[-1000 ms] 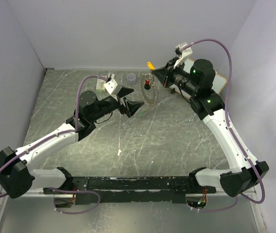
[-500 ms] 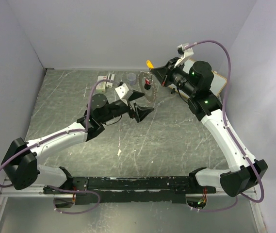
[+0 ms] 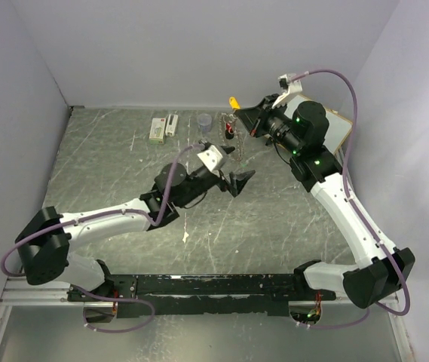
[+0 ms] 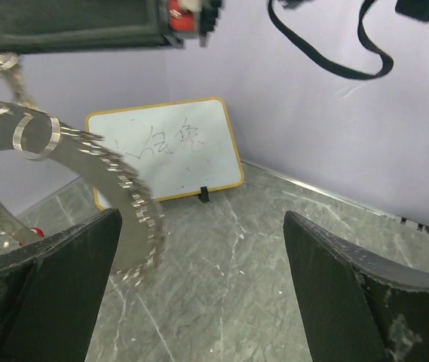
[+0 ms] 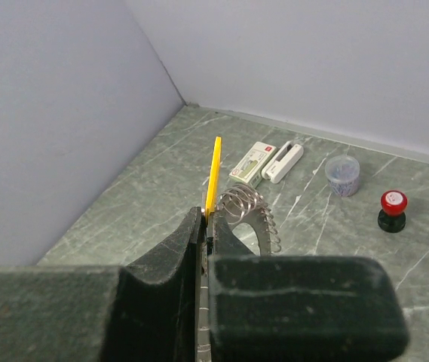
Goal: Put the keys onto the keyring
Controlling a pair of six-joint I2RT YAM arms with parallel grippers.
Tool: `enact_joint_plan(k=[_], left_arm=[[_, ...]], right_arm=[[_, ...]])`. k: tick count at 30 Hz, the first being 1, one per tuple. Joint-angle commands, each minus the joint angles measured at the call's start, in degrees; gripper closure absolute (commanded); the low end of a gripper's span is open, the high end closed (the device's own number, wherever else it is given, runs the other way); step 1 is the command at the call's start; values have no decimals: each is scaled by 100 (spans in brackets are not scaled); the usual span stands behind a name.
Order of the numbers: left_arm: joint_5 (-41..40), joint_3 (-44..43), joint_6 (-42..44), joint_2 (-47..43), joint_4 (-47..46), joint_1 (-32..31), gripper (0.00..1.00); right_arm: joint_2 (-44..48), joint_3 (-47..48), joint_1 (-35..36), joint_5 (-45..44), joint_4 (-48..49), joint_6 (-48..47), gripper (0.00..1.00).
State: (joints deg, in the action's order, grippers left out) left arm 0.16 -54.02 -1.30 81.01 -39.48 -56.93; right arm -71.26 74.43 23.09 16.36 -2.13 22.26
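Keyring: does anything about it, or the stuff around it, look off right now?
Nothing spilled or broken. The keyring hangs in the air from the shut right gripper, the yellow key pinched in the same grip. The open left gripper is empty, and the green key shows in no view.

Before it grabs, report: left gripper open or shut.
Open. The left gripper shows its fingers standing wide apart in its wrist view.

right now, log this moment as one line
left gripper: open, next to keyring | right gripper: shut on keyring, held aloft | yellow key: sticking up from right fingers
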Motion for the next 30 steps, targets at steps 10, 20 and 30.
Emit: enact_joint_plan(k=[10, 20, 30], left_arm=[[-3185, -415, 1644, 808, -1175, -952, 0], [-3932, -535, 2300, 1140, -1976, -956, 1], [-3927, -547, 2119, 957, -1536, -952, 67]], right_arm=[[320, -225, 62, -535, 678, 766, 100], [573, -499, 138, -585, 707, 955, 100], [728, -587, 153, -780, 585, 904, 100]])
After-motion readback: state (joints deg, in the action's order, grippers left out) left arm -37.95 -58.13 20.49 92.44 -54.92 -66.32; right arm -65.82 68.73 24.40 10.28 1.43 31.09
